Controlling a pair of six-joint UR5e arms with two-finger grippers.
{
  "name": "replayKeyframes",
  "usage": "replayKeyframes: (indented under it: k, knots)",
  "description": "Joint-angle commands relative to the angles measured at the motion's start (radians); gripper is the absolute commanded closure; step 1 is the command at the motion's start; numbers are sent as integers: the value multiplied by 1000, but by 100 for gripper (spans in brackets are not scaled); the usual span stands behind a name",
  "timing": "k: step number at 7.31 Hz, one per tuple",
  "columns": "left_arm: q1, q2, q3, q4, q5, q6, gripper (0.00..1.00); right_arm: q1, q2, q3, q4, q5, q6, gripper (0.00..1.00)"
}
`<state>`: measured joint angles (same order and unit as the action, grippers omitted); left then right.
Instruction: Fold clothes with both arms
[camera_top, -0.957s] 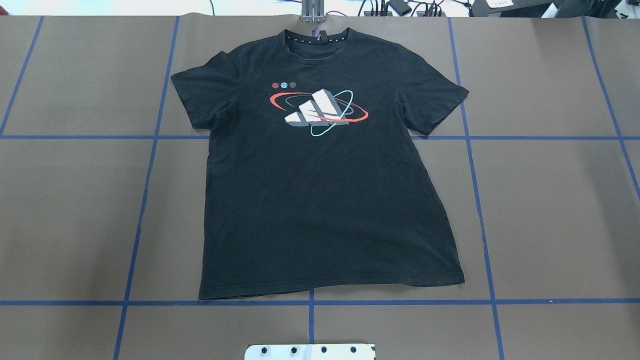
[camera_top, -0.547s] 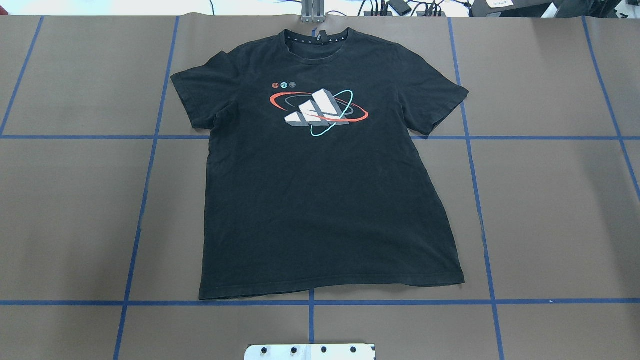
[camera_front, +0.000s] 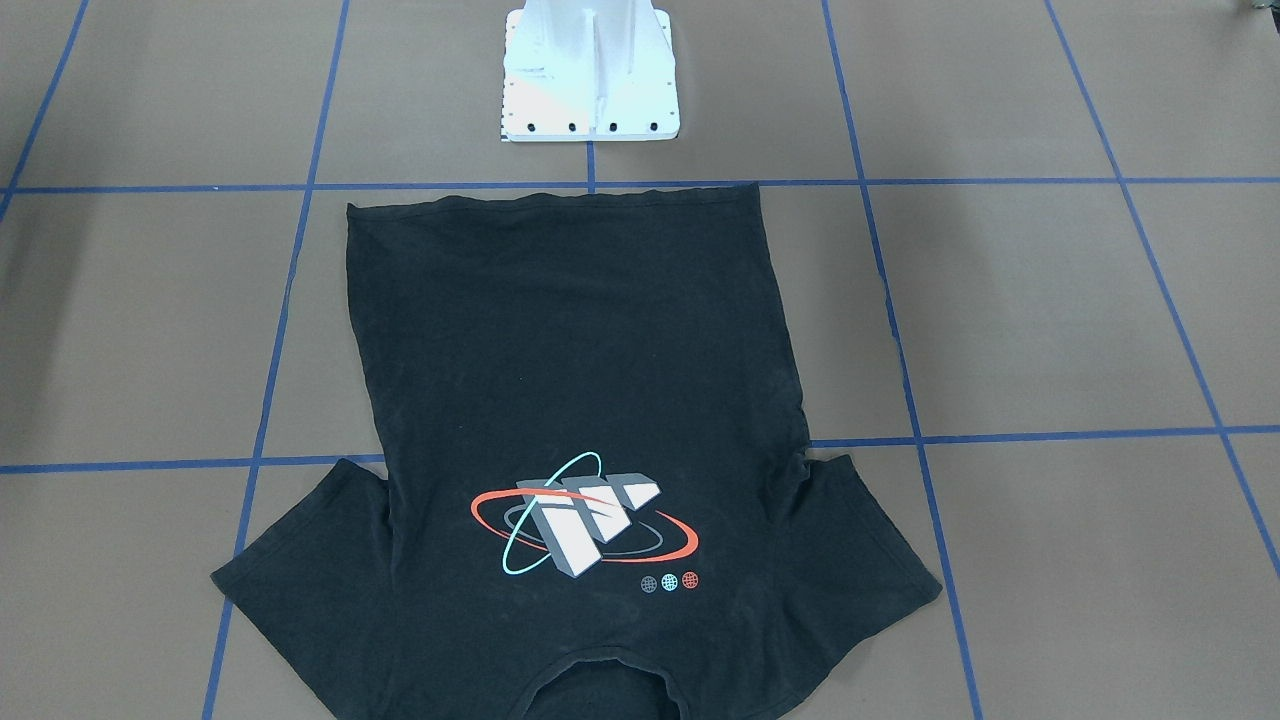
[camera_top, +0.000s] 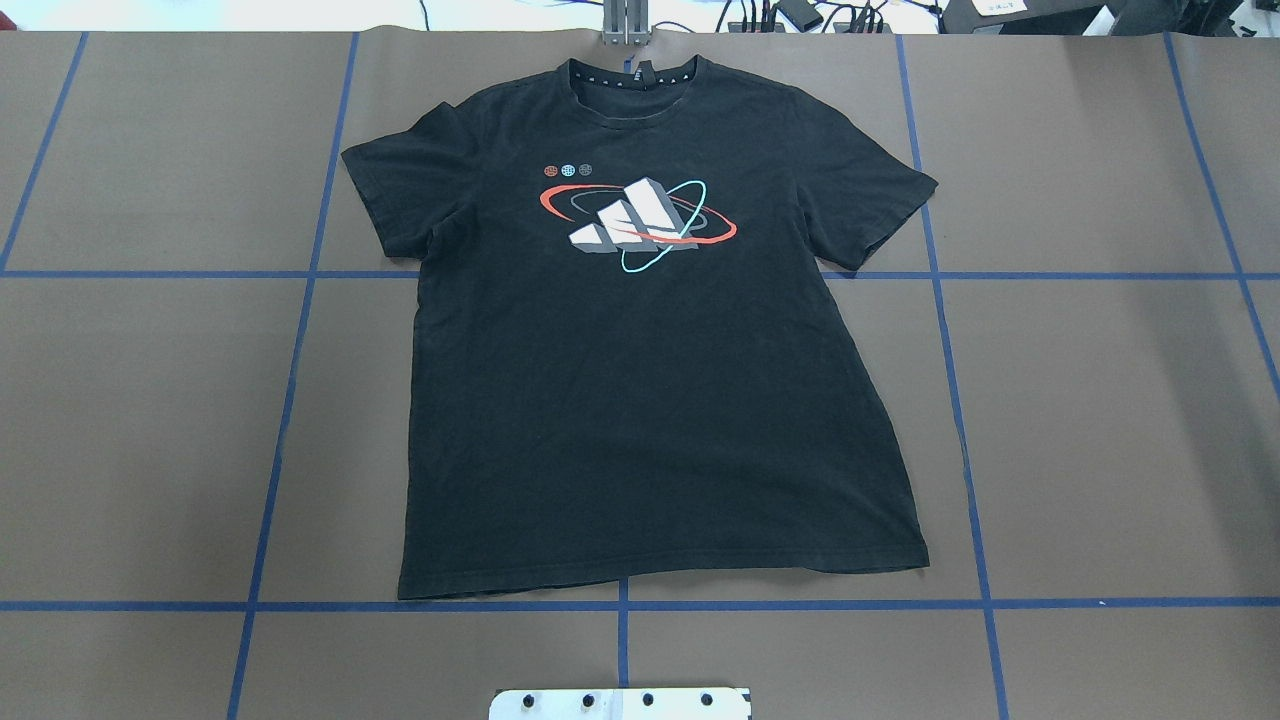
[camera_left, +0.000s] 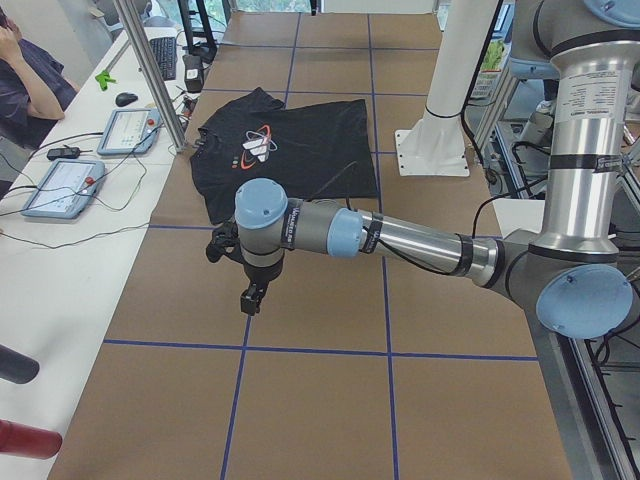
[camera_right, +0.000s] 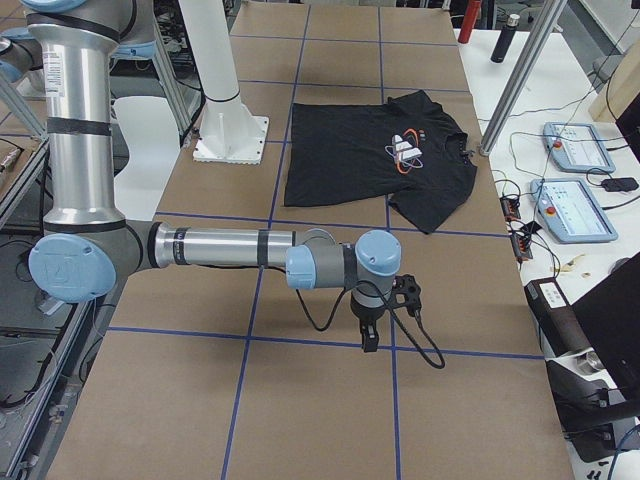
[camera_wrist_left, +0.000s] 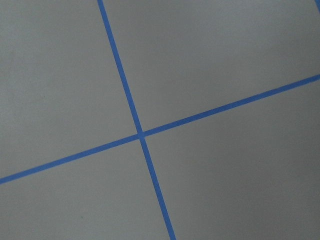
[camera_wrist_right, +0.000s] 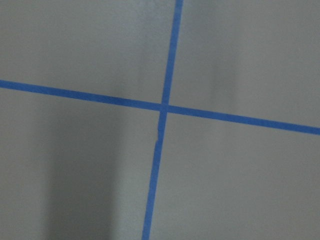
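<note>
The black T-shirt (camera_top: 640, 400) lies flat and face up on the brown table cover, its collar at the far edge and its hem toward the robot. Its chest logo (camera_top: 635, 222) of white-grey blocks ringed in red-orange and teal shows. The shirt also shows in the front-facing view (camera_front: 570, 350). My left gripper (camera_left: 250, 298) hangs over bare table well to the shirt's left. My right gripper (camera_right: 369, 340) hangs over bare table well to its right. Both show only in the side views, so I cannot tell whether they are open or shut. Neither touches the shirt.
Blue tape lines (camera_top: 620, 605) divide the cover into a grid; each wrist view shows only a tape crossing (camera_wrist_left: 141, 134). The white bolted pedestal (camera_front: 590, 70) stands just beyond the hem. Tablets (camera_right: 575, 145), cables and an operator (camera_left: 25, 80) are at the far side bench.
</note>
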<state>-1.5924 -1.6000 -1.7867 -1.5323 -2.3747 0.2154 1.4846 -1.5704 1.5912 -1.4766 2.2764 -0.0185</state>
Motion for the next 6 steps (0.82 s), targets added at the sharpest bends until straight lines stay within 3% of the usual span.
replayKeyframes:
  k: [1, 3, 4, 6]
  knots:
    - [5, -17, 29, -192, 0, -2, 0, -47, 47, -3, 65, 8, 41, 0]
    - [12, -88, 255, -410, -9, -14, 0, -52, 121, -14, 68, 66, 134, 0]
    - [14, -95, 321, -521, -14, -22, 0, -72, 144, -2, 73, 72, 184, 0]
    - [63, -109, 340, -664, -98, -326, 0, -137, 179, 13, 71, 72, 195, 0]
